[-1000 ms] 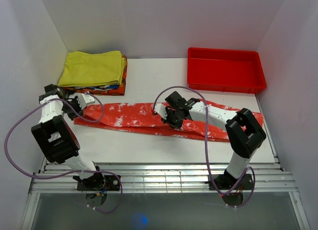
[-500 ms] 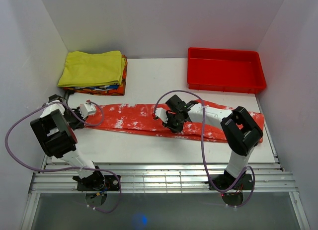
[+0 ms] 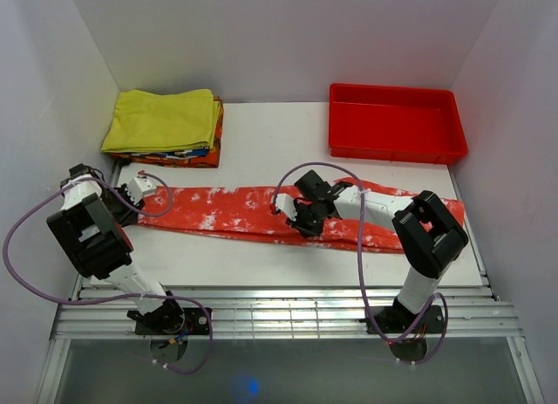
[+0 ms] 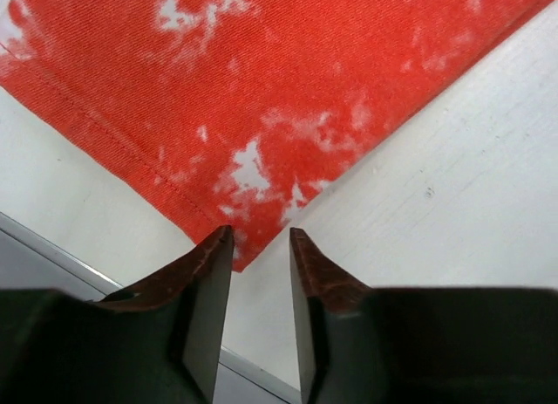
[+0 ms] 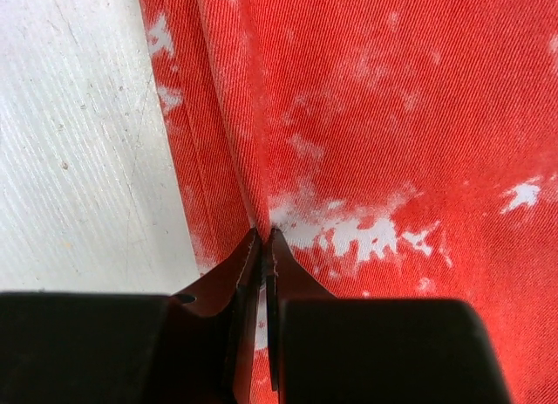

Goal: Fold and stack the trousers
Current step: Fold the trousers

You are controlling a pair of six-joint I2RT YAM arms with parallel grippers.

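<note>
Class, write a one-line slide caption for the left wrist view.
Left end effector, open, poised at the hem corner of the mottled red trousers.

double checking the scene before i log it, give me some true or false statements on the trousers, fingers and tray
The trousers lie stretched out on the table. True.
The right fingers stand wide apart over bare table. False: they are shut on a ridge of the trousers.
The left fingers are parted at a corner of the trousers. True.
The trousers lie inside the red tray. False: they lie on the table, in front of the red tray.
A yellow garment tops the pile at the back left. True.
</note>
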